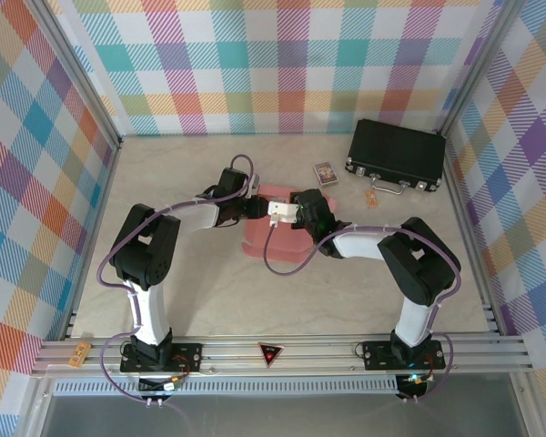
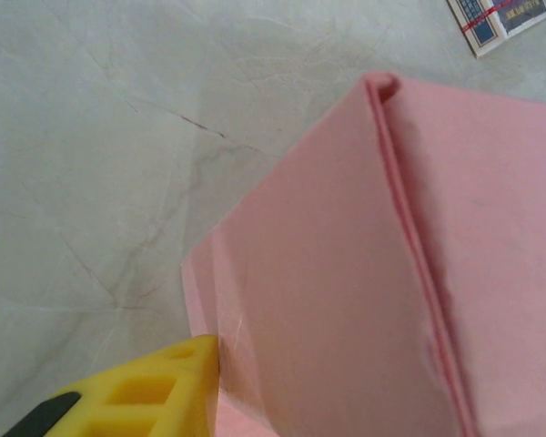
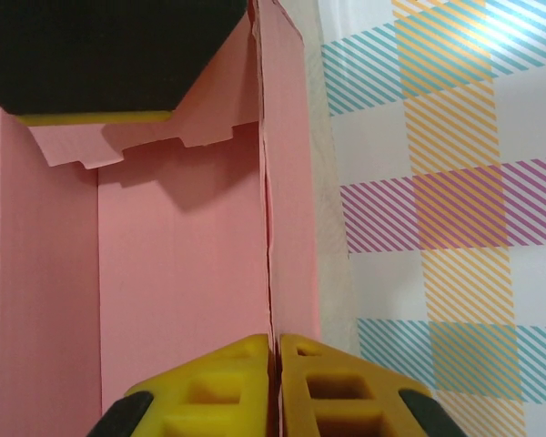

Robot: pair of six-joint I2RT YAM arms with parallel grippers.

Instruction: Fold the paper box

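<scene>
Top external view first, going left to right. The left gripper reaches in from the left and meets the upper left side of the salmon-pink thin-cardboard paper box. The paper box sits partly stood up near the middle of the pale marble-look table, right between the two arms.

On the left wrist camera, one yellow finger sits right against the lower left corner of a pink panel. A folded double edge runs up that panel to a corner near the top. I can't see the second finger, so I honestly can't tell whether that gripper is pinching the cardboard or just resting on it.

The right gripper comes in from the right over the top of the paper box. Its wrist camera makes this one easy: both yellow fingers are squeezed together with an upright pink wall sandwiched between them, so it's clamped on the paper box. That camera looks into the pink interior, where a notched flap hangs across the far end under something black I can't make out.

Further right on the table, well apart from the paper box, lies a tiny printed card. Past that, a larger black hard case sits in the far right corner by the plaid wall.
</scene>
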